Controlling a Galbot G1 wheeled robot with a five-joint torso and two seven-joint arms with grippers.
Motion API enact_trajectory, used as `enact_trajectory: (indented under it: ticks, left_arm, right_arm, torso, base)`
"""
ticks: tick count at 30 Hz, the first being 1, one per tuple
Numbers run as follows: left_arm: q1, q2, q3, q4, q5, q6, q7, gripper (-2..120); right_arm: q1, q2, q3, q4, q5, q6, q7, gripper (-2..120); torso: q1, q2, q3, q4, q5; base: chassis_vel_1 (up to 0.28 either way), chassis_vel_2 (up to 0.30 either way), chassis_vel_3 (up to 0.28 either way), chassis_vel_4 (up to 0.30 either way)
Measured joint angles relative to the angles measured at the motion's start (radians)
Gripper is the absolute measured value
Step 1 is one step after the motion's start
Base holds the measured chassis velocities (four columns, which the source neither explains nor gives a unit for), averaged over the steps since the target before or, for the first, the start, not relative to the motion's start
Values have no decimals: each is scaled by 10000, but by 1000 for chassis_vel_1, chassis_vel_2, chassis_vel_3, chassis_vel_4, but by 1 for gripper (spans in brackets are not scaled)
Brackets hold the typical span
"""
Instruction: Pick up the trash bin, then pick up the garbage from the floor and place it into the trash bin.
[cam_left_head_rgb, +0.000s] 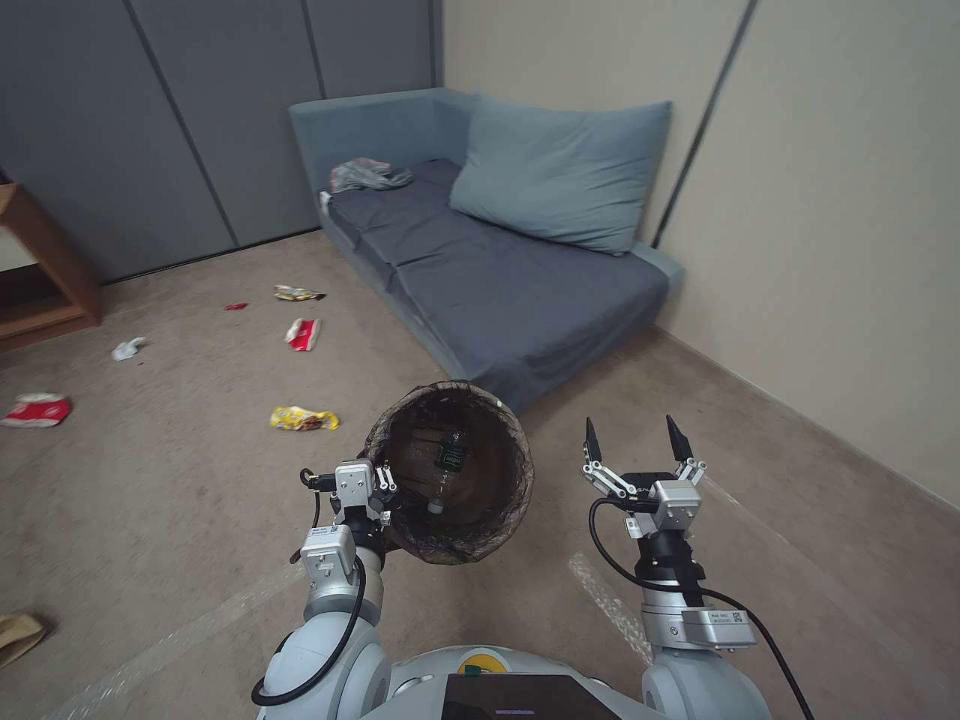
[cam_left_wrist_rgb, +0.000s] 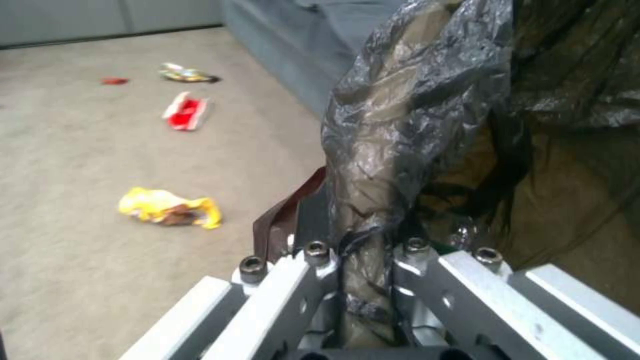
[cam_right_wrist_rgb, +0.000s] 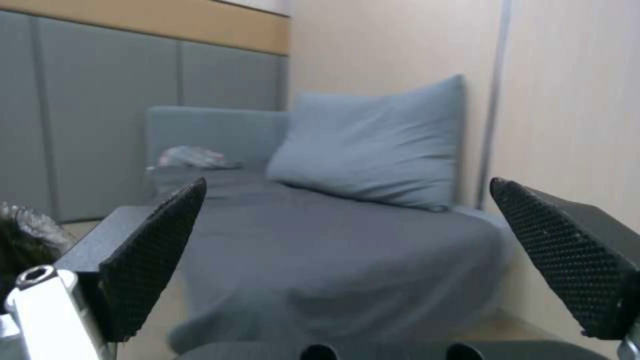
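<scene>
Left tool (cam_left_head_rgb: 380, 497) clamped on the bag-lined rim of the trash bin (cam_left_head_rgb: 450, 470), held up off the carpet; a small bottle (cam_left_head_rgb: 447, 462) lies inside. Right tool (cam_left_head_rgb: 638, 438) spread wide, empty. Judgement: keep the bin mouth level while approaching the crinkly yellow wrapper (cam_left_head_rgb: 304, 419). The liner is thin, glossy and wrinkled, so it may slip.

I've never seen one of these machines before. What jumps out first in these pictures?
The left claw is clamped on the rim of a small round bin lined with a dark plastic bag, held up in front of the robot with a small clear bottle inside. The right claw hangs open and empty beside it. Bright wrappers, such as a yellow one, litter the carpet near a blue-grey sofa.
</scene>
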Motion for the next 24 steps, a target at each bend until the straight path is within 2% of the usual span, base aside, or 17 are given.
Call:
enact_trajectory:
  ticks: [24]
  left_arm:
    - [11,135,-101,-50,3,-2,-15,3]
  right_arm:
    - [-6,-1,-1,-112,-30,-1,-208,100]
  torso:
    - [0,0,0,-1,0]
  base:
    - [122,129,126,123]
